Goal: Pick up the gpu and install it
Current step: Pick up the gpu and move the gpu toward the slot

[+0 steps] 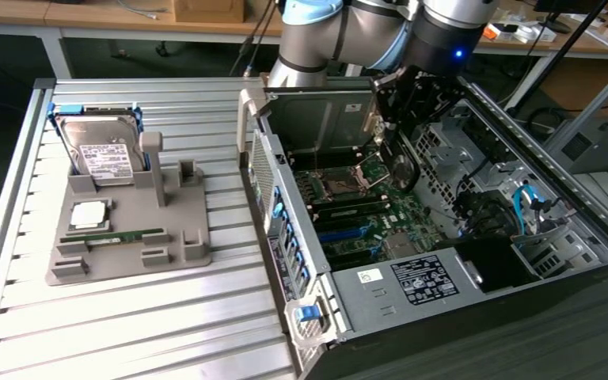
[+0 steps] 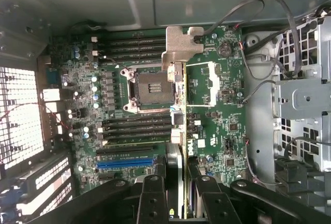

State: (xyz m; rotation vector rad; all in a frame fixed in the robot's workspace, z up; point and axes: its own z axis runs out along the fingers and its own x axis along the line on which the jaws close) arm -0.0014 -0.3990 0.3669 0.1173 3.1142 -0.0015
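The gpu (image 2: pixel 179 131) is held edge-on between the two black fingers (image 2: pixel 153 195) of the claw (image 2: pixel 180 182), which is closed narrowly on the thin card, above the green motherboard (image 2: pixel 227 125) of an open computer case (image 1: pixel 557 198). The card's silvery bracket (image 2: pixel 181 48) is seen at the end farthest from the claw, just beside the processor socket (image 2: pixel 150 87). A blue slot (image 2: pixel 124 163) is seen on the board near the fingers, to one side of the card. Whether the card touches the board cannot be told.

In the exterior view, the arm (image 1: pixel 347 28) is reached down into the case, with the card hung beneath it over the board. On the slatted desk (image 1: pixel 124 332), to the exterior view's left of the case, a grey holder (image 1: pixel 188 249) is set out. A hard drive (image 1: pixel 104 150) with a white label is stood upright in it, and a silver processor chip (image 1: pixel 89 214) and a narrow green memory stick (image 1: pixel 114 235) are laid flat.
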